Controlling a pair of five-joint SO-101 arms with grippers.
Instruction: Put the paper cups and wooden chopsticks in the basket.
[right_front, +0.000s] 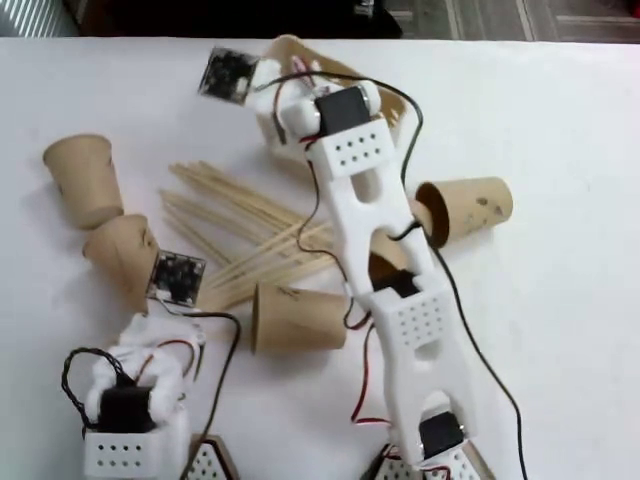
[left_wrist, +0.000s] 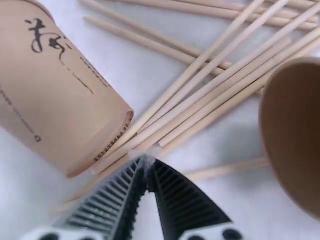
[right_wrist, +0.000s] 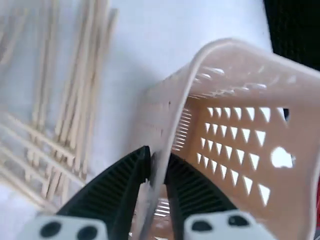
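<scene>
white table under everything. landmark = the chopstick pile, mid-table.

basket: beige plastic, thin walls punched w/ rows of triangle holes. it sits just beyond the pile, on the far side from my bases.

five tan paper cups round the pile. outer cup is well off the pile on my left arm's side. inner cup is between that one and the pile. near cup lies on its side at the pile's near edge, touching the stick ends. right cup lies on its side on the pile's other side, past my right arm, w/ dark print marks on its wall.

the pile itself: pale bare-wood sticks, long & thin, fanned out and crossing each other flat on the table.

my right gripper is clamped on the basket's wall, one jaw inside, one outside. my left gripper has its jaws together, tips low over the pile's near edge; can't tell if a stick is pinched.
</scene>
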